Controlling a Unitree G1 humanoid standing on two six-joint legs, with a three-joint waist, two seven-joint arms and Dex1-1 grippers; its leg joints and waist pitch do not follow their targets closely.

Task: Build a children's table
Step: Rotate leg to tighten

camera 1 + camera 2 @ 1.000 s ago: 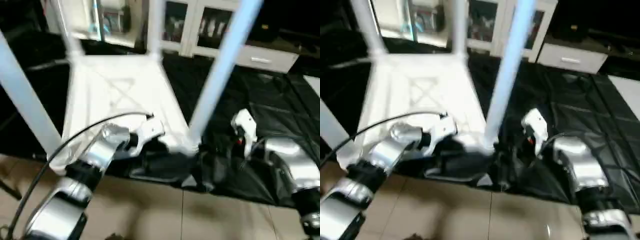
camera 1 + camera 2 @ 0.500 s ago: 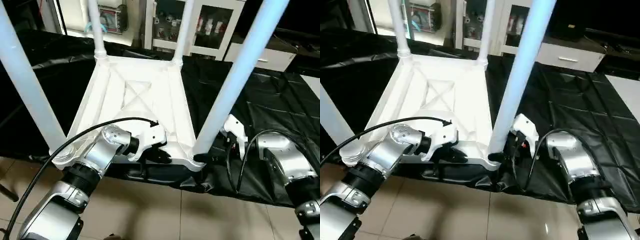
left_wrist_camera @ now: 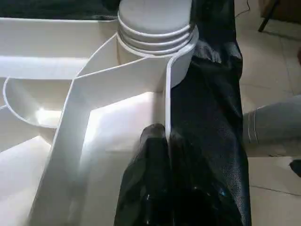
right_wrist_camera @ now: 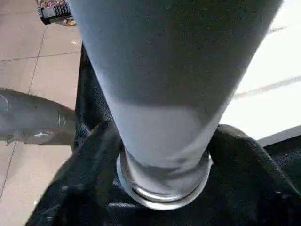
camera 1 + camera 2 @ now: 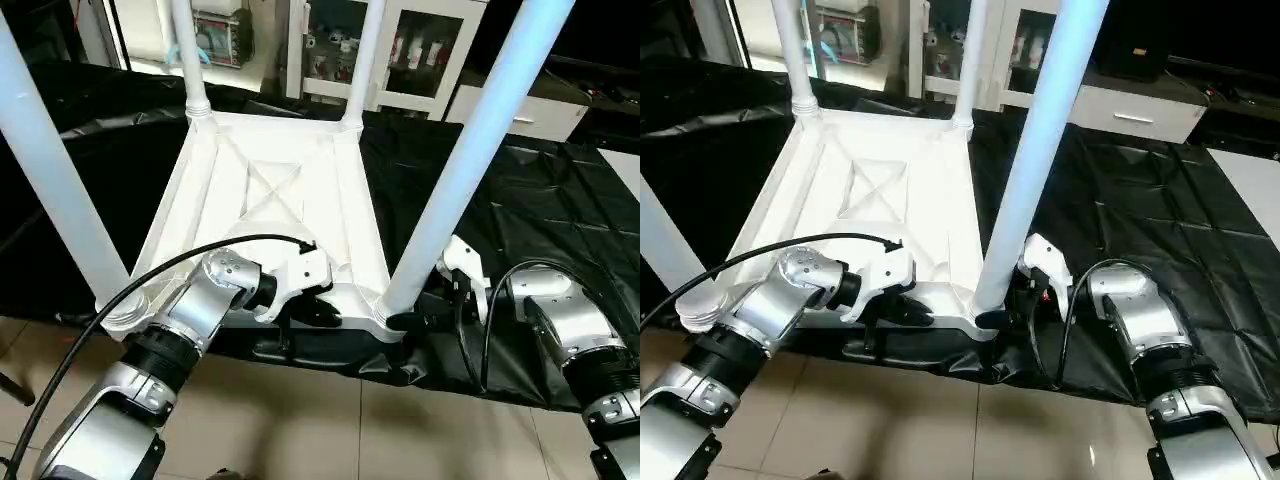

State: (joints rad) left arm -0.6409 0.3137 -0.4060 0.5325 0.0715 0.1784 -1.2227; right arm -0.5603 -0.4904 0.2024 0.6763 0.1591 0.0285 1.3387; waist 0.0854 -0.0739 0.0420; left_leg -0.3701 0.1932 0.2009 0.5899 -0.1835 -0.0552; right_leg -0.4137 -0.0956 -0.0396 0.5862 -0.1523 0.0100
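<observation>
The children's table top (image 5: 270, 190) lies upside down on the black-covered surface, with its X-ribbed underside up. Four white legs stand in its corner sockets: two far ones (image 5: 188, 50) (image 5: 362, 50), the near left (image 5: 50, 180) and the near right (image 5: 470, 150). My left gripper (image 5: 320, 310) is shut on the thin near rim of the top (image 3: 165, 94), close to the near right socket. My right gripper (image 5: 405, 318) holds the base of the near right leg (image 4: 164, 70), with one black finger (image 4: 99, 141) pressed on each side of it.
A black sheet (image 5: 540, 200) covers the work surface and hangs over its near edge. A tiled floor (image 5: 300, 420) lies below. White cabinets with glass doors (image 5: 420, 50) stand at the back. A black cable (image 5: 150, 270) arcs over my left forearm.
The camera has steadied and tilted. My right gripper has moved in from the right and its fingers have closed onto the near right leg's base. The left gripper keeps its hold on the rim.
</observation>
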